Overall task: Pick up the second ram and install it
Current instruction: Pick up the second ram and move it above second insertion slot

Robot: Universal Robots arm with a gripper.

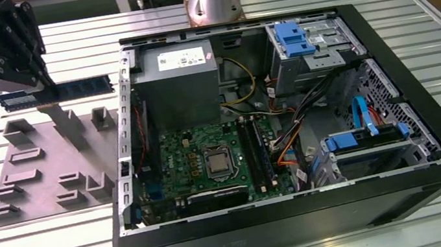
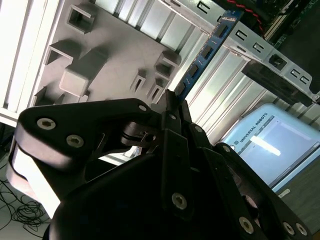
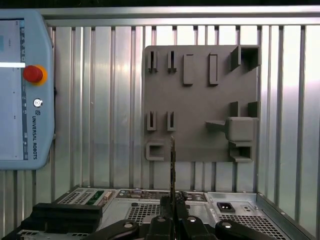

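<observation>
Right now you have the second ram clamped between the gripper's fingers, held in the air above the grey tray. Just beside the tray stands the open computer case.

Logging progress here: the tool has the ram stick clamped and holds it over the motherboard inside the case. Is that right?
Not quite. The tool has the second ram clamped, but holds it over the grey tray outside the case, at the exterior view's left, not over the motherboard. The exterior view shows this.
</observation>
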